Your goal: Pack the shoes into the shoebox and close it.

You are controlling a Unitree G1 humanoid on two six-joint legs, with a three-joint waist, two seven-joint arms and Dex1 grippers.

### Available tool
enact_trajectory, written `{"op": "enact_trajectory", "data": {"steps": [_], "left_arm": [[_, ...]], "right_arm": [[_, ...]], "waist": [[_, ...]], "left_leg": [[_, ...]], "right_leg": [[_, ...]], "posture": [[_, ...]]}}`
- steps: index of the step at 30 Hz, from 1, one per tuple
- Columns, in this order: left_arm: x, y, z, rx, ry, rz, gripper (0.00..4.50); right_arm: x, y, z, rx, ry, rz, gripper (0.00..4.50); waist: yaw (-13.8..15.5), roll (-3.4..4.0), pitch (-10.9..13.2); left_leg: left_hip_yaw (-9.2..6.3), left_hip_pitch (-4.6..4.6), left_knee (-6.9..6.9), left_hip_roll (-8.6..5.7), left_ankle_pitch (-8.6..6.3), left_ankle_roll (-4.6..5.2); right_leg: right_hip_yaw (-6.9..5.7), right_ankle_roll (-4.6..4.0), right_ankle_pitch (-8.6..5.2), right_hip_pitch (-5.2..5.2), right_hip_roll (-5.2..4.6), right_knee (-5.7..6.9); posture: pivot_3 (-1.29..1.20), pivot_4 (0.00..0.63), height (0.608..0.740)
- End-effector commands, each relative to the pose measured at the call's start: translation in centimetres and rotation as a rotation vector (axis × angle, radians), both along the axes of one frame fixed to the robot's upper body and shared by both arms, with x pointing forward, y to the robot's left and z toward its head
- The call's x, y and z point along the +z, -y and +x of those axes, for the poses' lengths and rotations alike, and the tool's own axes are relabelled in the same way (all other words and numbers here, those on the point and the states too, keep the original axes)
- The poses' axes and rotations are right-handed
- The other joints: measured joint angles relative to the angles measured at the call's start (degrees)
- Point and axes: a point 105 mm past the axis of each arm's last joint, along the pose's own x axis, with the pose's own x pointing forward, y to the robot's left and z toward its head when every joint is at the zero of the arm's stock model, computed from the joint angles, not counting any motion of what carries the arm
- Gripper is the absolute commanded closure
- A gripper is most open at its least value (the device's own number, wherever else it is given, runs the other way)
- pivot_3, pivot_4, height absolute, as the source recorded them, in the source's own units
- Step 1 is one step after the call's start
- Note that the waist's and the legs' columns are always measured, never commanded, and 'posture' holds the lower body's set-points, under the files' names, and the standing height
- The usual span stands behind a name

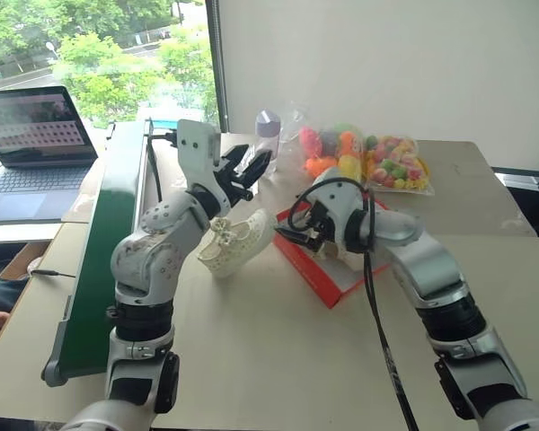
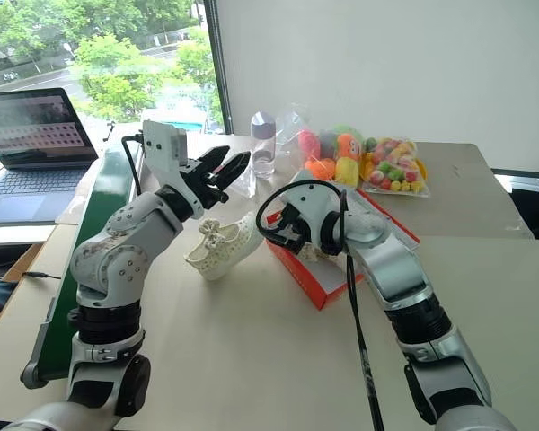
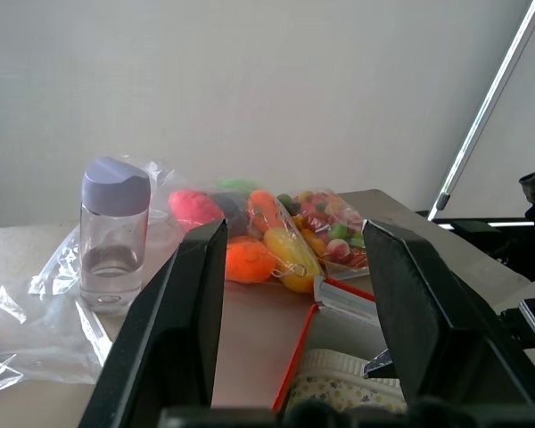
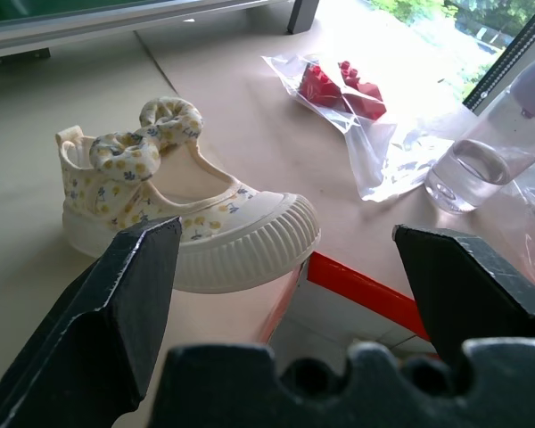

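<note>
shoebox (image 1: pixel 328 274) is my landmark: red-orange, open, lying on the table (image 1: pixel 278 359). one cream shoe with a flowered bow (image 4: pixel 178 209) sits outside it, its ribbed toe just beside the box's left red edge and its heel out on the table. a second shoe (image 3: pixel 343 379) appears to lie inside the box, though my right forearm covers most of the interior. my right gripper (image 4: pixel 294 294) hovers at the box edge just beside the outside shoe, jaws wide and holding nothing. my left gripper (image 2: pixel 217 171) hangs above that shoe, on the side away from the box, jaws partly apart and empty. a bag of colourful toys (image 1: pixel 364 157) and a clear bottle (image 1: pixel 267 136) stand beyond the box.

judgement: roughly half done. left: get the outside shoe in, then fold the lid over.
</note>
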Motion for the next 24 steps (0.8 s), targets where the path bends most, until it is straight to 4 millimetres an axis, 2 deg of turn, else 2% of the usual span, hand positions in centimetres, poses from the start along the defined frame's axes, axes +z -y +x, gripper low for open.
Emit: {"op": "enact_trajectory", "data": {"steps": [1, 10, 16, 18, 24], "left_arm": [[1.3, 0.2, -0.7, -0.019, 0.054, -0.005, 1.98], [1.2, -1.3, -0.6, 0.022, 0.052, 0.016, 1.98], [0.3, -1.9, -0.8, 0.034, 0.032, 0.046, 1.98], [-0.9, -2.5, -1.2, 0.017, 0.0, 0.143, 1.98], [-4.0, -6.5, -1.6, 0.006, -0.14, 0.413, 1.98]], "right_arm": [[1.3, -0.4, -0.4, 0.016, 0.053, 0.014, 0.0], [1.2, -0.4, -0.6, 0.048, 0.012, 0.012, 0.0], [1.2, -0.3, -0.6, 0.046, -0.007, 0.019, 0.0], [1.0, -0.2, -0.7, 0.05, -0.018, 0.014, 0.0], [0.7, 0.2, -0.8, 0.044, -0.037, 0.002, 0.0]], "waist": [[0.0, 0.0, 0.0], [-0.06, 0.0, 0.0], [-0.06, 0.0, 0.0], [-0.05, 0.0, 0.0], [-0.74, 0.01, 0.0]], "left_leg": [[0.0, 0.0, 0.0, 0.0, 0.0, 0.0], [0.0, 0.02, 0.0, 0.0, 0.0, 0.0], [0.0, 0.01, 0.0, 0.01, 0.0, 0.0], [0.0, 0.02, 0.0, 0.01, 0.0, 0.0], [0.01, 0.05, -0.02, 0.05, 0.01, -0.03]], "right_leg": [[0.0, 0.0, 0.0, 0.0, 0.0, 0.0], [0.0, 0.0, 0.0, 0.01, 0.01, 0.0], [0.0, 0.0, 0.0, 0.0, 0.0, 0.01], [0.0, 0.0, 0.0, 0.01, 0.0, 0.01], [-0.01, -0.03, -0.02, -0.04, 0.04, 0.06]], "posture": [[0.0, 0.15, 0.74], [0.0, 0.15, 0.74], [0.0, 0.15, 0.74], [0.0, 0.15, 0.74], [0.0, 0.15, 0.74]]}}
